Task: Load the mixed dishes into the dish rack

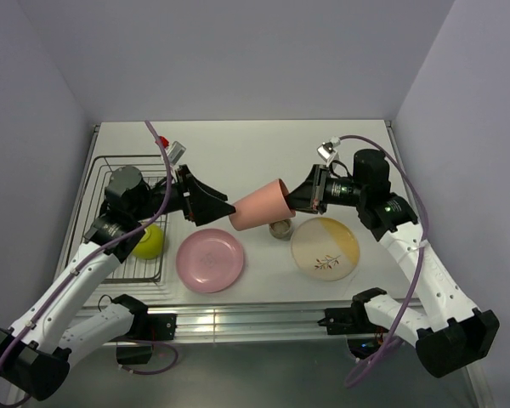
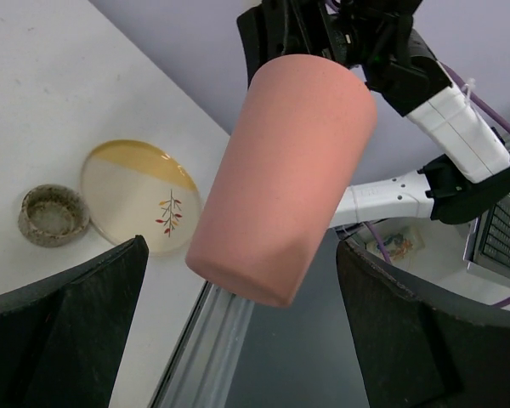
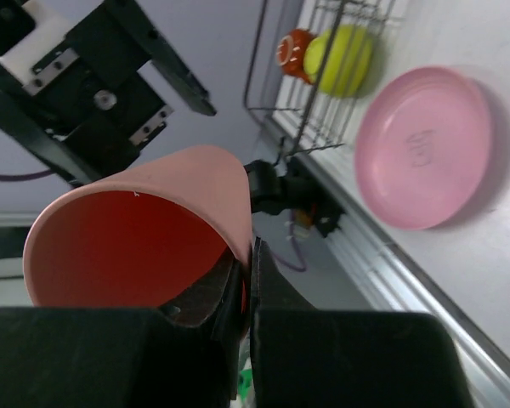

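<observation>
My right gripper (image 1: 299, 201) is shut on the rim of the salmon-pink cup (image 1: 262, 204) and holds it on its side in the air above the table, base pointing left. One finger is inside the cup (image 3: 136, 238) and one outside, at my right gripper (image 3: 251, 255). My left gripper (image 1: 223, 207) is open, its jaws spread wide on either side of the cup's base (image 2: 280, 178) without touching it. The lime-green bowl (image 1: 149, 242) and the red-orange mug (image 3: 291, 51) sit in the dish rack (image 1: 110, 174).
The pink plate (image 1: 210, 259) lies on the table right of the rack. The small grey-tan cup (image 1: 280, 228) stands under the held cup, next to the cream-and-orange plate (image 1: 325, 246). The table's front rail (image 1: 255, 319) runs along the near edge.
</observation>
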You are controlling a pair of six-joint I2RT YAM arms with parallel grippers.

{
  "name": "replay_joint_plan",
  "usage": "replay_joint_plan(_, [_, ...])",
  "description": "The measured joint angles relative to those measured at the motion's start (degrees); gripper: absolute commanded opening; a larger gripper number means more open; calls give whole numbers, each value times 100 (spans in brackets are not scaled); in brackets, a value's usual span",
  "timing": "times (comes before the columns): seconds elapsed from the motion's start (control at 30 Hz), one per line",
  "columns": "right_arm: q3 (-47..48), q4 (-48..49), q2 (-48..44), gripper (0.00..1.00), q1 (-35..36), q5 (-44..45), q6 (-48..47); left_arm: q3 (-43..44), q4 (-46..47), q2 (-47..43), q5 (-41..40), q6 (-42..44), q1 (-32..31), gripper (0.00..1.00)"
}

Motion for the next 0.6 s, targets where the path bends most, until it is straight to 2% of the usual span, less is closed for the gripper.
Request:
replay_joint_plan(0.27, [-310, 1362, 166, 0, -2, -710, 979, -199, 619, -11, 422, -162, -46, 99])
replay_joint_plan(0.6, [-525, 2483, 422, 0, -7, -876, 1753, -240, 1086, -28, 505, -334, -258, 99])
